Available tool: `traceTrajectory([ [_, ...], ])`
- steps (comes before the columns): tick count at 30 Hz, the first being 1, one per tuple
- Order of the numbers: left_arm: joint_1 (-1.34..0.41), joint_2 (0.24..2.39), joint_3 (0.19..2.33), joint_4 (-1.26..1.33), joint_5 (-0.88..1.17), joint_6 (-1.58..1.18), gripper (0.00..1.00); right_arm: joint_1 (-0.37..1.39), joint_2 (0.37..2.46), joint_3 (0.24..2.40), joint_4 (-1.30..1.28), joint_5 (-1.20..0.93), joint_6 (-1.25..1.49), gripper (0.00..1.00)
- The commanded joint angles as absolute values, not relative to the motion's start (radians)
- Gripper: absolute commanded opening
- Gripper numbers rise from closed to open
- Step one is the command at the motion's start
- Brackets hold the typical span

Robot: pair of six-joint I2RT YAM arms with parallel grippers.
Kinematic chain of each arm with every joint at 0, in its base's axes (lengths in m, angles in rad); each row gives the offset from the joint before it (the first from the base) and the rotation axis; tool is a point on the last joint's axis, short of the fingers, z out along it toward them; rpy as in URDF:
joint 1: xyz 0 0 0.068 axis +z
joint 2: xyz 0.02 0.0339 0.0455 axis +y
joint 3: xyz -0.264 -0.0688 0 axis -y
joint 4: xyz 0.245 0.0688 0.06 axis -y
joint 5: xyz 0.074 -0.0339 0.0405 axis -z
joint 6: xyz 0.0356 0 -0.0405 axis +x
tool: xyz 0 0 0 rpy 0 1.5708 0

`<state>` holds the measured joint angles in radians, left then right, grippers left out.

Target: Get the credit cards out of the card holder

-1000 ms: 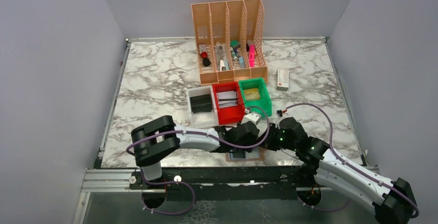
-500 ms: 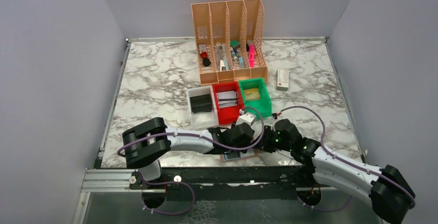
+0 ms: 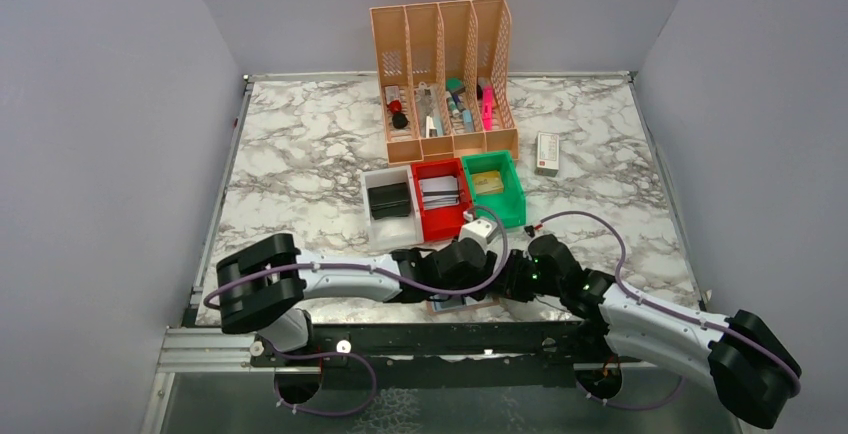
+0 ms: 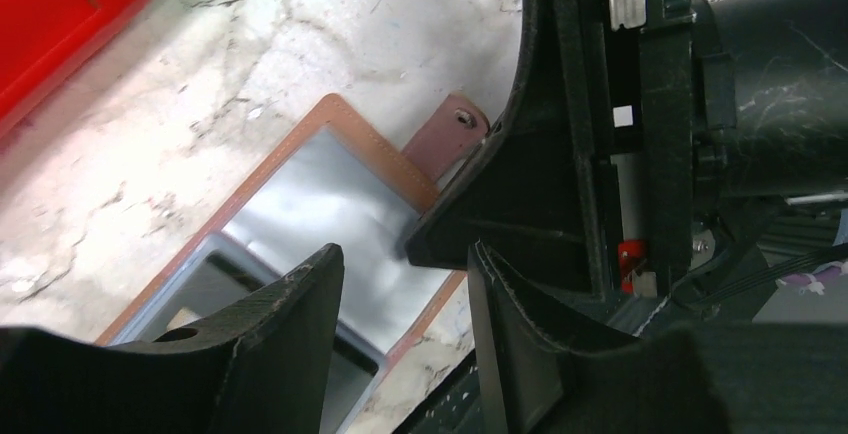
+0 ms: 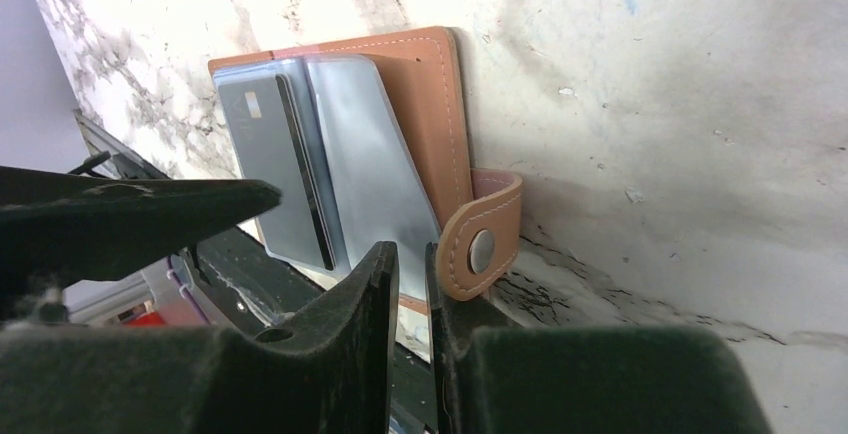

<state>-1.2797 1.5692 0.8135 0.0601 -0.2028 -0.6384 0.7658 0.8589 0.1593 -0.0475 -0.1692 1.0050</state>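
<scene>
The tan card holder (image 5: 430, 104) lies open at the table's front edge (image 3: 462, 306), its snap strap (image 5: 482, 244) curled up on the right. A dark grey credit card (image 5: 275, 174) lies inside the clear pocket; its end also shows in the left wrist view (image 4: 200, 289). My right gripper (image 5: 410, 249) is almost shut, with only a thin empty slit, and its tips press on the holder beside the strap. Over the card's end my left gripper (image 4: 405, 254) stands open, gripping nothing. In the top view both grippers (image 3: 468, 289) (image 3: 500, 289) hide most of the holder.
Just behind the arms stand a white bin (image 3: 390, 204), a red bin (image 3: 442, 199) and a green bin (image 3: 493, 186). An orange file organizer (image 3: 445, 74) is at the back, with a small white box (image 3: 547, 152) to its right. The black rail (image 3: 440, 339) runs just below the holder.
Both arms have shifted further left along the front edge, the right gripper lower and the left one higher. The holder has slid slightly left with them. The left jaws have widened a touch.
</scene>
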Motion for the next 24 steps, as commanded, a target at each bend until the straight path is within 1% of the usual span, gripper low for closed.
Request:
traceTrajectory([
  [1,-1.283,1.464,0.798,-0.046,-0.309,-0.652,0.54,0.772,0.857,0.179,-0.095,-0.168,0.964,0.23],
  [3,-1.282,1.436,0.782,-0.121,-0.376,-0.679,0.55,0.772,0.846,0.199,-0.099,-0.180,0.941,0.24],
  [6,-1.283,1.375,0.718,-0.157,-0.402,-0.730,0.57,0.772,0.836,0.226,-0.083,-0.205,0.909,0.25],
  [13,-1.283,1.265,0.562,-0.040,-0.366,-0.791,0.58,0.772,0.911,0.299,0.002,-0.338,0.821,0.26],
  [18,-1.282,1.293,0.551,-0.008,-0.341,-0.795,0.57,0.772,0.985,0.339,0.040,-0.373,0.794,0.26],
  [24,-1.283,1.343,0.550,0.034,-0.320,-0.802,0.53,0.772,1.091,0.386,0.016,-0.395,0.762,0.27],
])
